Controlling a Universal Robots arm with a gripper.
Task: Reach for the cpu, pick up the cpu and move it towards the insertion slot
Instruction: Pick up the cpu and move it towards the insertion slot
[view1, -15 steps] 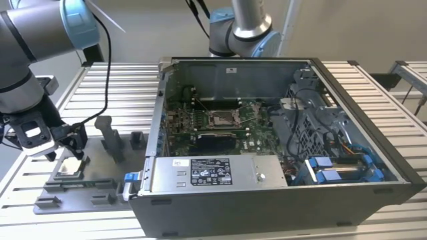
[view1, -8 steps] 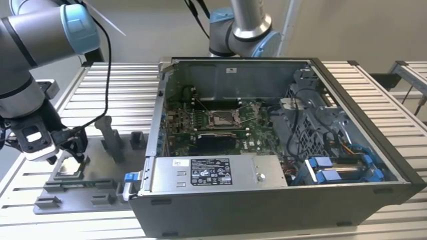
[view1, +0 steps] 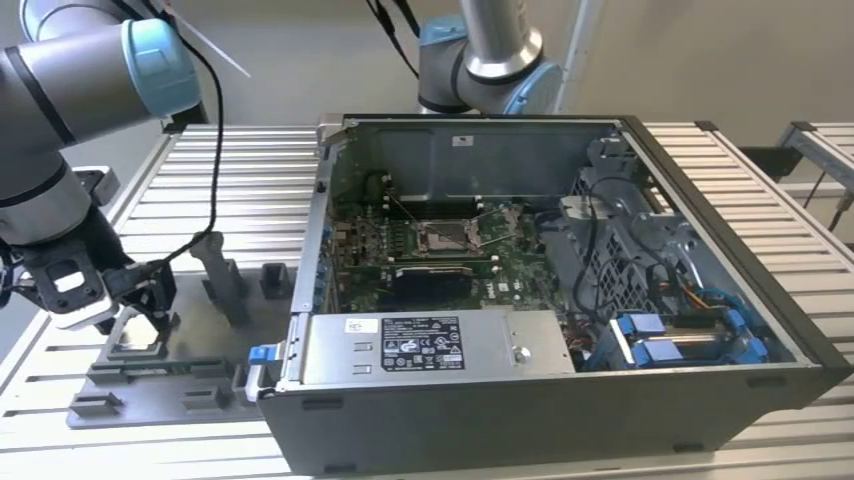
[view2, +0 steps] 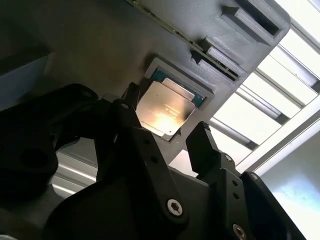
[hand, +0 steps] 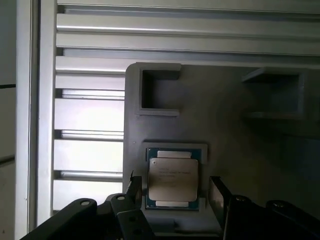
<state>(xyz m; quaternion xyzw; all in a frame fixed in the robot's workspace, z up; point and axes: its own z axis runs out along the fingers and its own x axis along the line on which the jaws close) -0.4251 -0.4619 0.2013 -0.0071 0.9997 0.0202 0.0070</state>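
I'm hanging my gripper (view1: 140, 322) low at the eight o'clock side of the exterior view, right over the grey fixture (view1: 187, 360) that is lying on the slatted table (view1: 240, 170). Moving across to three o'clock of the fixture, the open case (view1: 534, 420) is sitting just beside it, and the slot (view1: 445, 236) is showing on the board inside, silver frame shining. From my gripper it is lying off at about two o'clock, well apart.

In both wrist views I'm looking down at the cpu (hand: 172, 180) (view2: 165, 107), pale and metallic. It is lying flat in a shallow pocket (hand: 175, 149) of the fixture, with a thin blue-green edge peeking out around it. My gripper (hand: 175, 192) (view2: 167, 115) is standing spread wide, and my fingers (hand: 134, 186) are coming down one on each side of the chip. A narrow gap is showing between each finger and the chip's edge, so I'm gripping nothing. The cpu is resting in its pocket, between my fingers and untouched.
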